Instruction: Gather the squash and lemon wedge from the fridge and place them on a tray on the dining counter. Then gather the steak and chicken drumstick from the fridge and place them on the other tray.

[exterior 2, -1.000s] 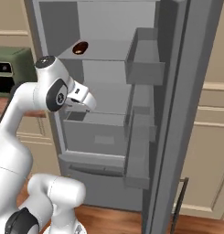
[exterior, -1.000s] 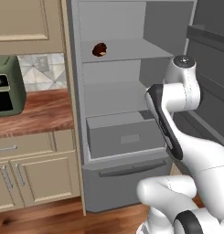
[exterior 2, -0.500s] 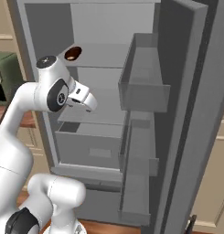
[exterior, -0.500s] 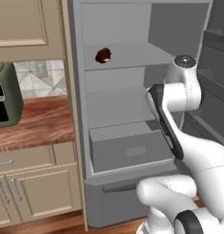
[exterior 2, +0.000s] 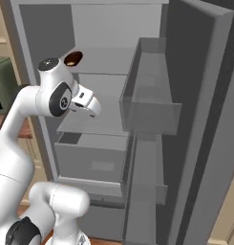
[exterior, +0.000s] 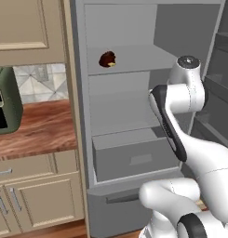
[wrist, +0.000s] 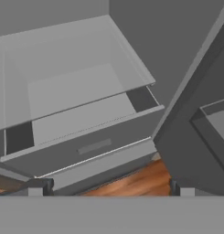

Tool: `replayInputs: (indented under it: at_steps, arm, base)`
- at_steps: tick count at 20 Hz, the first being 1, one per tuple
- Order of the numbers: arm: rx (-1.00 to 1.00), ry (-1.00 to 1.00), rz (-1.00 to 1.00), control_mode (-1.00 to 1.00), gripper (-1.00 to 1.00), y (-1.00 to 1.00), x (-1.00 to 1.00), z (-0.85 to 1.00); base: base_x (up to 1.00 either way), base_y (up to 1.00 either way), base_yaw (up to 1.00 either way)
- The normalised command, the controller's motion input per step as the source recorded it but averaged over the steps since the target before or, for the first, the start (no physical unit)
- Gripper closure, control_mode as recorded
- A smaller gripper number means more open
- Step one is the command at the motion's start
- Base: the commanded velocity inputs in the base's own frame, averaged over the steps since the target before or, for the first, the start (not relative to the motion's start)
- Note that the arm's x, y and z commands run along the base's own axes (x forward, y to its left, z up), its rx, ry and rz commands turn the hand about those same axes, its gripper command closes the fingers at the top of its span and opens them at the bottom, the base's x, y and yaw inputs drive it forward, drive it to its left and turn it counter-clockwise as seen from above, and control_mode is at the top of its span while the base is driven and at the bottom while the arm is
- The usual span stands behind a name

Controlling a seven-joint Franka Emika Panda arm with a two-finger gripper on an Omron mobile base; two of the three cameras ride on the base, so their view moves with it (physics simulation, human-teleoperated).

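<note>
Inside the open fridge (exterior: 134, 37), 1 item shows on the upper shelf: a small dark reddish-brown lump with a pale yellowish spot at its right edge (exterior: 107, 59), also seen from the right base view as a brown oval behind the arm's wrist joint. It is probably the steak or the chicken drumstick, but it is too small to tell which. The gripper (wrist: 109, 186) hangs in front of the lower shelves, aimed down at the drawer (wrist: 86, 137) and the wood floor (wrist: 131, 180); its 2 dark fingertips (wrist: 38, 186) stand far apart at the bottom of the hand view, jaws wide with nothing between them. No squash or lemon wedge can be made out on the shelves or in the door bins (exterior 2: 149, 103). Judged as meat, the brown item would be fairly light but soft and somewhat slippery, so a hold across its thickest middle, with the fingers closing on its 2 broad sides, seems safest; a drumstick would be better taken at the meaty end than at the thin bone. Reaching it calls for raising the hand to the upper shelf.
</note>
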Motion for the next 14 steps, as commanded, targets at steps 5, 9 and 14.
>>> replayInputs:
  at_steps: [5, 9, 14]
  arm:
    - [0.00, 0.00, 0.00, 1.00, -1.00, 0.00, 0.00, 0.00]
    - [0.00, 0.00, 0.00, 1.00, -1.00, 0.00, 0.00, 0.00]
    - [0.00, 0.00, 0.00, 1.00, -1.00, 0.00, 0.00, 0.00]
  base:
    - [0.45, 0.00, 0.00]
    - [0.43, 0.00, 0.01]
    - [0.34, 0.00, 0.01]
